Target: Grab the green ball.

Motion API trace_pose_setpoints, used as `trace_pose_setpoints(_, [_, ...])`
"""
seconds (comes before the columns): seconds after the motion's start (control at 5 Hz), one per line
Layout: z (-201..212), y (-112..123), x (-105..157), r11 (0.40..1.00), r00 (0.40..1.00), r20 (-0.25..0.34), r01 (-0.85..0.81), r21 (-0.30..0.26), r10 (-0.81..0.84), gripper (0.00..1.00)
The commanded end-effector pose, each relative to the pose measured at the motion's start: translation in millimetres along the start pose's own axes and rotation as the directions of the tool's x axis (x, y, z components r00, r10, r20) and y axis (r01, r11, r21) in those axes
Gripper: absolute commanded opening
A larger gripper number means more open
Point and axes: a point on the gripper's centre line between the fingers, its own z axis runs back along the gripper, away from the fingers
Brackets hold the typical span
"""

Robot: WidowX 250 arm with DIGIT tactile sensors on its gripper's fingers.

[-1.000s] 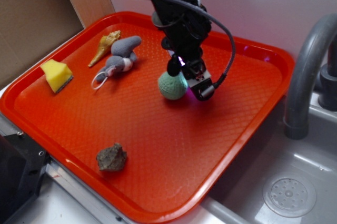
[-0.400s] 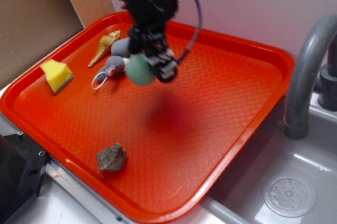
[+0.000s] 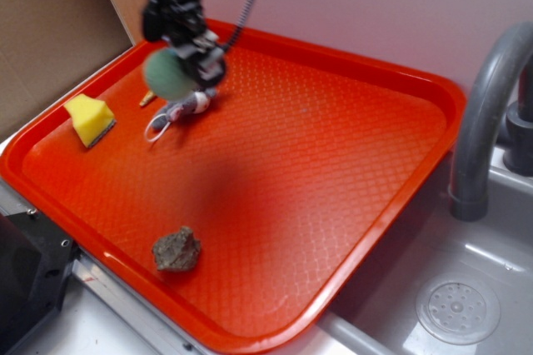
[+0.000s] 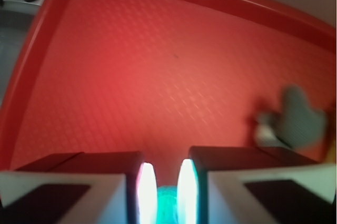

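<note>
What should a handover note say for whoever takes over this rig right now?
Gripper: jaws shut on the green ball, held in the air above the tray's far-left corner, over the grey plush toy.
The wrist view shows the ball between the jaws.
Done: ball grabbed and lifted.
Left: nothing but keeping the hold; no drop spot is given.
The yellow sponge and rock lie on the tray.
</note>
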Motion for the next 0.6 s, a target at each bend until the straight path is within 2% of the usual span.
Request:
trace_pose_setpoints(0.0, [80.2, 26.1, -16.1, 0.983, 0.983, 0.04, -0.181, 0.018, 0.18, 0.0])
trace_pose_setpoints(0.2, [87.5, 27.9, -22.2, 0.957, 0.953, 0.087, -0.29, -0.007, 0.289, 0.0])
trace_pose_setpoints(0.4, [89.4, 29.1, -20.1, 0.948, 0.944, 0.082, -0.319, -0.008, 0.319, 0.0])
